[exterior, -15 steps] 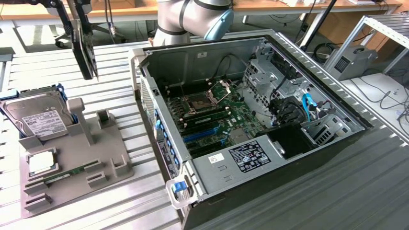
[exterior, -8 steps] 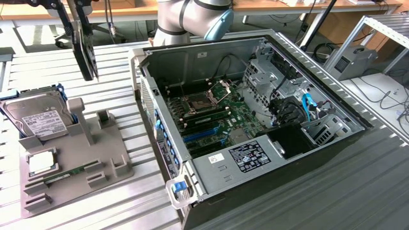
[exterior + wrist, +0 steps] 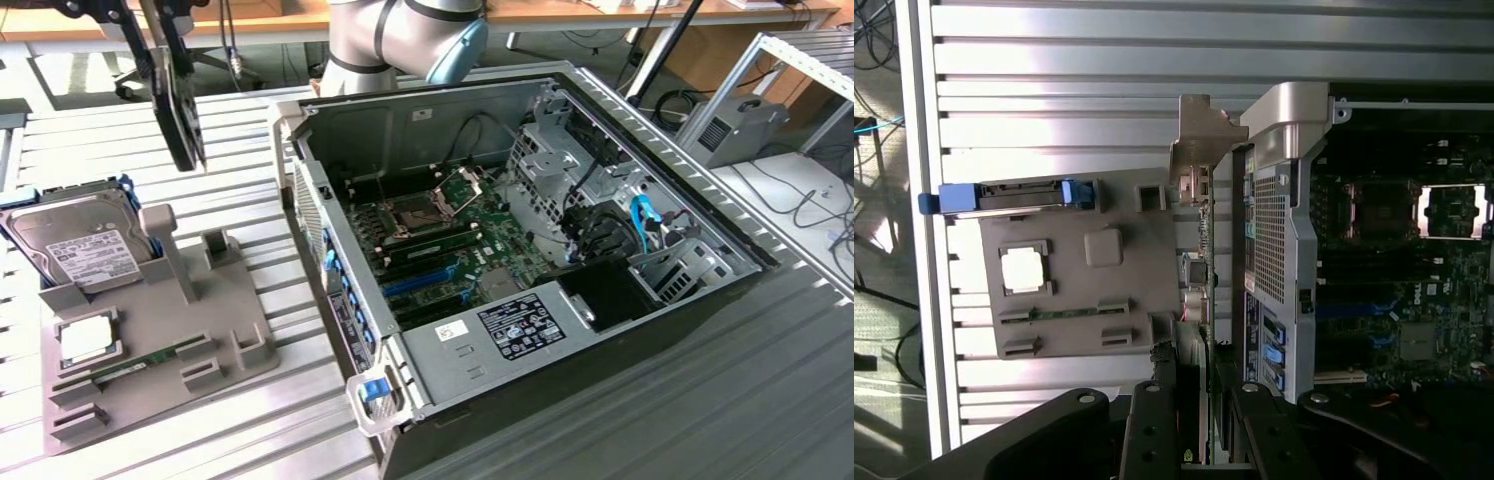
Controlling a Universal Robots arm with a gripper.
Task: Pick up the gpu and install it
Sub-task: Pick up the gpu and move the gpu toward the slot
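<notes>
My gripper hangs high at the exterior view's upper left, shut on the gpu, a slim black card that hangs edge-down in the air above the grey holder tray. In the wrist view the gpu shows edge-on between my black fingers, its silver bracket at the far end. My gripper holds it over the gap between the tray and the side wall of the open computer case. The motherboard lies exposed inside the case.
On the tray sit a silver hard drive with a white label, a processor chip and a green memory stick. The slatted metal table runs around the case. Cables and a drive cage crowd the case's far side.
</notes>
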